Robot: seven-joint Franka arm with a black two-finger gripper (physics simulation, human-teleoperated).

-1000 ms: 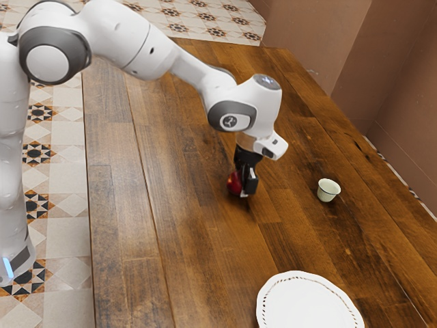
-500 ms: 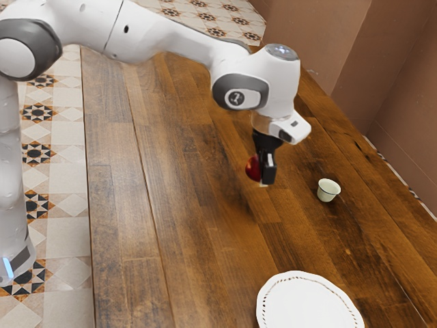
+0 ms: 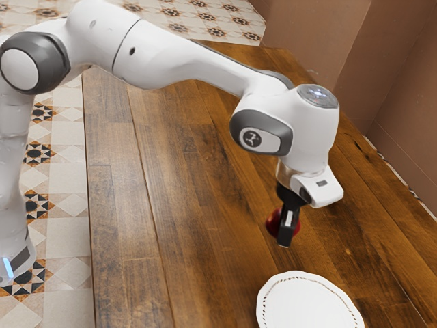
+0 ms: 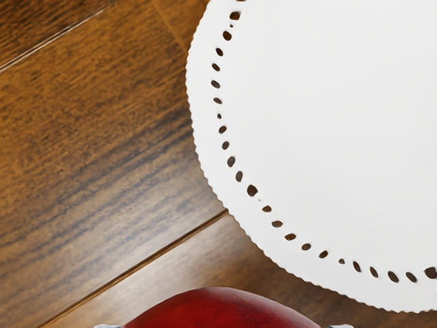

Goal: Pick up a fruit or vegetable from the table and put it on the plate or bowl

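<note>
Exterior view, left to right. White arm (image 3: 177, 61) enters from the upper left and reaches out over the brown plank surface (image 3: 157, 219), wrist bent downward.

Gripper (image 3: 281, 232): black fingers point down, closed on a red fruit (image 3: 273, 220) from two sides. The fruit hangs in the grasp and looks clear of the wood; no contact visible below it.

Further right and nearer the camera: white plate (image 3: 308, 302) with a pierced rim, nothing on it.

Wrist view: the fruit (image 4: 218, 311) sits just under the hand, above bare surface (image 4: 102, 137). The plate (image 4: 328, 123) lies beside it, its edge near but not beneath the fruit.

Progress, as judged: pick-up done, carry most of the way across. Left to do: bring the fruit over the plate's middle, lower, release.
</note>
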